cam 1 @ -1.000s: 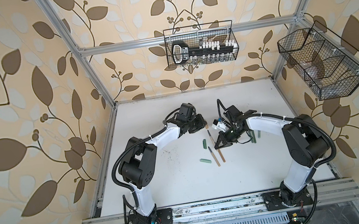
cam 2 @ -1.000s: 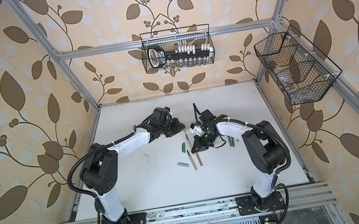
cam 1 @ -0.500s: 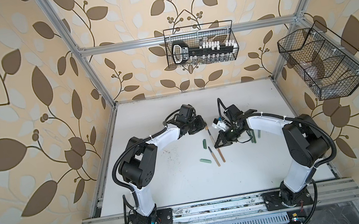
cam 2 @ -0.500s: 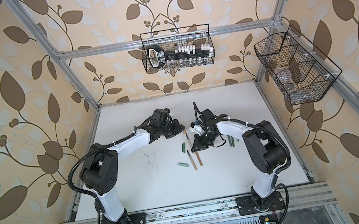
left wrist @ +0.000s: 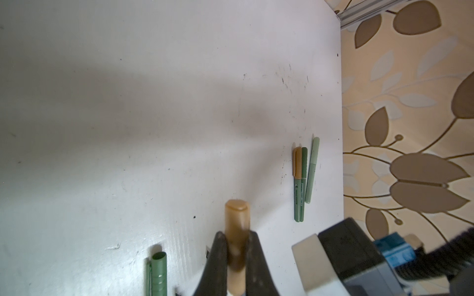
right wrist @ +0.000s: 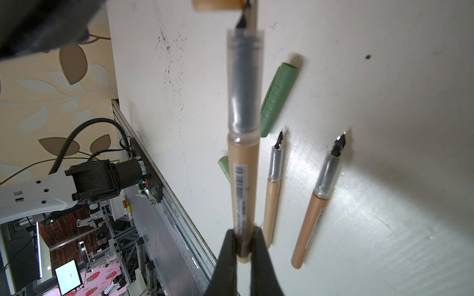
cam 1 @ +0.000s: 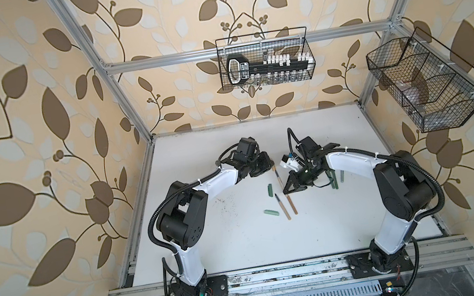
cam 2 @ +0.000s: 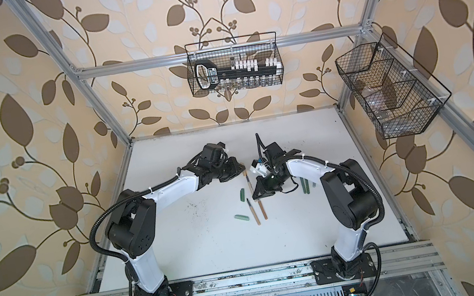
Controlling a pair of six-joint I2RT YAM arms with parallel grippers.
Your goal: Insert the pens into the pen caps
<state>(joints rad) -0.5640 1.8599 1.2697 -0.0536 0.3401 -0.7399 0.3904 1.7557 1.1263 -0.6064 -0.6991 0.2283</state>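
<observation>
Barcode [right wrist: 240, 184] on tan pen [right wrist: 243, 123] escapes top views.

Under my left gripper [left wrist: 237, 246] and my right gripper [right wrist: 243, 238]: white tabletop [cam 1: 246, 251], scuffed, dark specks. Around on all sides: beige wallpaper [cam 1: 14, 127], brown leaf pattern. Ahead and above: aluminium frame [cam 1: 165, 59], wire basket [cam 1: 259, 34] hanging on it. Second wire basket [cam 1: 434, 89] on wall beyond my right gripper. Bright glare patch [right wrist: 372, 184] on tabletop beside my right gripper.
</observation>
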